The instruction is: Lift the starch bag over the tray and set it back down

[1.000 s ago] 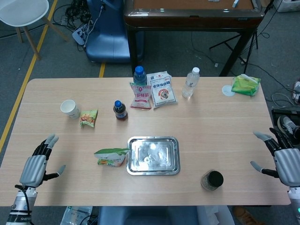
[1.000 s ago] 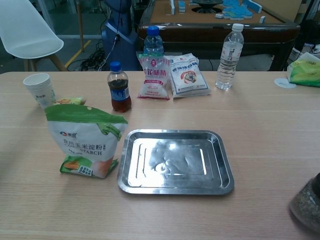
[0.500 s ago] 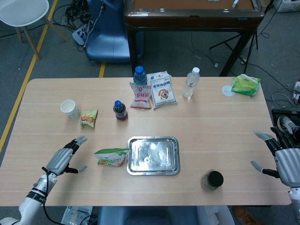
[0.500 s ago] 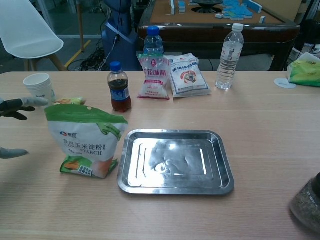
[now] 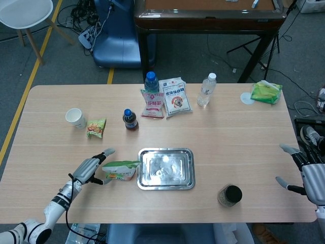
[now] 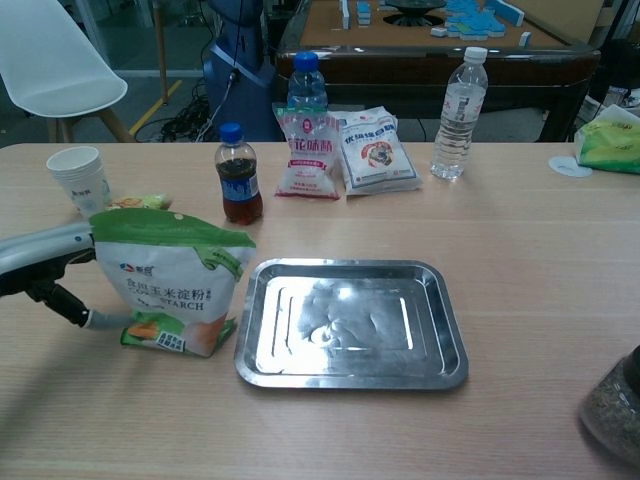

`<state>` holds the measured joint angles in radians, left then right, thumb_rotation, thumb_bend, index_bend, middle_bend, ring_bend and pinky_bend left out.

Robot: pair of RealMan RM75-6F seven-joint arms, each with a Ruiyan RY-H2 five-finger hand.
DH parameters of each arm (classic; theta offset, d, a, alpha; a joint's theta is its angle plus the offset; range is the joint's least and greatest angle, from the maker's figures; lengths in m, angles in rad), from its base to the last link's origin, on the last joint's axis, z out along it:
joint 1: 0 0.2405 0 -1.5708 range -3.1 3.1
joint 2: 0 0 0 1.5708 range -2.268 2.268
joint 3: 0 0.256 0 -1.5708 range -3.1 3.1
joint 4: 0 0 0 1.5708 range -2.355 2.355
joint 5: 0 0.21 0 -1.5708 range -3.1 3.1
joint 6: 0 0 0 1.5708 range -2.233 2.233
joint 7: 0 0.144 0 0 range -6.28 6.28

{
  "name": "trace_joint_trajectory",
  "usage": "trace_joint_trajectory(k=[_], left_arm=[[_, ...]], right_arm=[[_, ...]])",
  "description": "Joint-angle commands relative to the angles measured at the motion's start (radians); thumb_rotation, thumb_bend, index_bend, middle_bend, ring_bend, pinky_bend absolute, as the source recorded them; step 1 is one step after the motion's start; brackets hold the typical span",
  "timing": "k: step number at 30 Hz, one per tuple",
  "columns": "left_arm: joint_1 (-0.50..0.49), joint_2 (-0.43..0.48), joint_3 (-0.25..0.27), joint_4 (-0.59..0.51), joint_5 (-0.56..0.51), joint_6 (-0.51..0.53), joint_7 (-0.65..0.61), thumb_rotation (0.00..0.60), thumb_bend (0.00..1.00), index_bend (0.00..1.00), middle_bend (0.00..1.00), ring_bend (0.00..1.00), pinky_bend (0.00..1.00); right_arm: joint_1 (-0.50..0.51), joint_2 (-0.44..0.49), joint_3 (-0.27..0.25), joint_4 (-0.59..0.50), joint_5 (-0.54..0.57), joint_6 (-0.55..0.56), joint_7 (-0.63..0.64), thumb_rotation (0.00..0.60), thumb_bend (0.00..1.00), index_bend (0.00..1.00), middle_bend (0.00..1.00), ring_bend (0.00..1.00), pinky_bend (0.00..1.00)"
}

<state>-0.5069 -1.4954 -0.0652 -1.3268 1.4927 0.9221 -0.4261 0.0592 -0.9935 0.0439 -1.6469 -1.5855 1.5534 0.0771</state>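
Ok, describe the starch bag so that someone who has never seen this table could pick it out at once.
Find the shiny metal tray in the middle of the wooden table. Just to its left stands the starch bag, upright, with the left hand at its left side. Unlike the pink and white packets at the back, it is white with a green top and reads STARCH.

The surface (image 5: 218, 132) was a pale wood-grain top with rounded corners, standing on a grey floor (image 5: 61, 61) marked by a yellow line (image 5: 31, 81) along its left side. Beyond it stood a dark brown mahjong table (image 6: 440, 45) carrying blue tiles (image 6: 478, 14), with a blue padded seat (image 5: 116, 38) just beside it and a tangle of cables (image 5: 84, 23) on the floor. A white chair (image 5: 24, 15) on wooden legs stood at the far left, and the light was even and soft.
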Motion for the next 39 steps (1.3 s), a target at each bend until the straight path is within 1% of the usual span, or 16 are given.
trace_joint_trajectory(k=[1, 10, 13, 18, 22, 24, 26, 29, 33, 36, 39], left_arm=[[-0.015, -0.026, 0.009, 0.034, 0.009, -0.002, -0.027, 0.600, 0.21, 0.07, 0.06, 0.14, 0.16], [-0.032, -0.069, 0.031, 0.096, 0.021, 0.002, -0.102, 0.600, 0.21, 0.13, 0.09, 0.17, 0.18], [-0.035, -0.087, 0.031, 0.119, 0.022, 0.012, -0.144, 0.600, 0.21, 0.16, 0.12, 0.19, 0.19], [-0.041, -0.122, 0.031, 0.164, 0.030, 0.035, -0.206, 0.600, 0.21, 0.19, 0.15, 0.23, 0.24], [-0.050, -0.151, 0.036, 0.205, 0.040, 0.045, -0.232, 0.600, 0.21, 0.24, 0.19, 0.26, 0.26], [-0.052, -0.166, 0.039, 0.226, 0.044, 0.053, -0.243, 0.600, 0.21, 0.28, 0.23, 0.29, 0.29], [-0.052, -0.178, 0.041, 0.245, 0.048, 0.064, -0.252, 0.600, 0.21, 0.32, 0.27, 0.32, 0.32], [-0.050, -0.199, 0.043, 0.281, 0.051, 0.082, -0.261, 0.600, 0.21, 0.39, 0.37, 0.40, 0.44], [-0.053, -0.225, 0.050, 0.330, 0.059, 0.097, -0.253, 0.600, 0.22, 0.47, 0.49, 0.47, 0.56], [-0.053, -0.238, 0.056, 0.360, 0.071, 0.118, -0.248, 0.600, 0.23, 0.51, 0.54, 0.51, 0.61], [-0.054, -0.242, 0.062, 0.380, 0.080, 0.135, -0.258, 0.600, 0.24, 0.54, 0.59, 0.55, 0.63]], right_arm=[[0.000, -0.001, 0.000, 0.001, 0.001, -0.002, 0.000, 0.600, 0.14, 0.19, 0.30, 0.10, 0.13], [-0.002, 0.000, 0.001, -0.004, 0.009, -0.009, -0.007, 0.600, 0.14, 0.19, 0.30, 0.10, 0.13], [-0.002, 0.001, 0.001, -0.009, 0.011, -0.011, -0.012, 0.600, 0.14, 0.19, 0.30, 0.10, 0.13], [-0.005, 0.005, 0.001, -0.021, 0.012, -0.010, -0.024, 0.600, 0.14, 0.19, 0.30, 0.10, 0.13], [-0.008, 0.008, 0.002, -0.030, 0.014, -0.007, -0.032, 0.600, 0.14, 0.19, 0.31, 0.10, 0.13], [-0.010, 0.010, 0.003, -0.035, 0.014, -0.004, -0.036, 0.600, 0.14, 0.19, 0.31, 0.10, 0.13], [-0.012, 0.012, 0.003, -0.038, 0.014, -0.001, -0.038, 0.600, 0.14, 0.19, 0.31, 0.10, 0.13], [-0.015, 0.014, 0.003, -0.042, 0.014, 0.002, -0.041, 0.600, 0.14, 0.19, 0.32, 0.10, 0.13], [-0.018, 0.014, 0.004, -0.046, 0.014, 0.006, -0.044, 0.600, 0.14, 0.19, 0.33, 0.10, 0.13], [-0.019, 0.015, 0.004, -0.047, 0.011, 0.008, -0.045, 0.600, 0.14, 0.19, 0.33, 0.10, 0.13], [-0.020, 0.015, 0.006, -0.049, 0.009, 0.013, -0.045, 0.600, 0.14, 0.19, 0.33, 0.10, 0.13]])
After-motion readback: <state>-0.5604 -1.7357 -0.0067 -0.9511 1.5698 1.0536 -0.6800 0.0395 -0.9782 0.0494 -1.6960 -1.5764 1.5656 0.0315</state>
